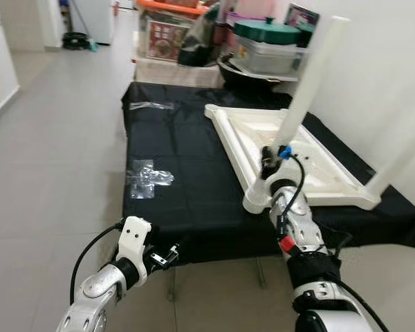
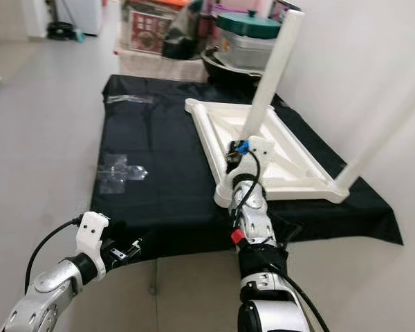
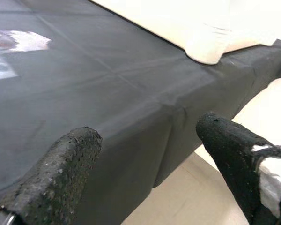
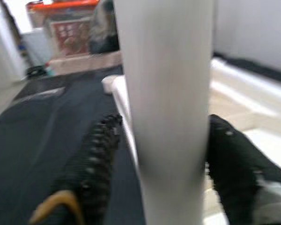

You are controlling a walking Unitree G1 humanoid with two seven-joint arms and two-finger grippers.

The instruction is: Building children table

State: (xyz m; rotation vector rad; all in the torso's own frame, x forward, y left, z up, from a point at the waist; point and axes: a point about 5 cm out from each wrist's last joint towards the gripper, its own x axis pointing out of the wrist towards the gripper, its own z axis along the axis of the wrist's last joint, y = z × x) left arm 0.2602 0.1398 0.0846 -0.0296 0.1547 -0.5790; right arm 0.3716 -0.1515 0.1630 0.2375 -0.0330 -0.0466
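Right gripper (image 4: 154,154) around smooth, seemingly plastic round leg (image 4: 164,93)

The cloth (image 1: 180,173) on the low table is black all over. The upside-down table top (image 1: 290,155) is cream white, and the leg (image 1: 311,76) standing up from it is the same white. Clear, shiny tape is seen on the black cloth. The floor (image 1: 48,159) is made of pale grey tiles. The wall (image 1: 380,76) is white. A dark green lid (image 1: 266,31) is seen on a clear plastic box at the back, beside an orange and red box (image 1: 167,31). The fingers (image 4: 96,159) are black with small bumps. A little blue bit (image 1: 285,152) is seen by the right gripper (image 1: 271,160), and a red tag (image 1: 286,243) is seen on the silver arm.
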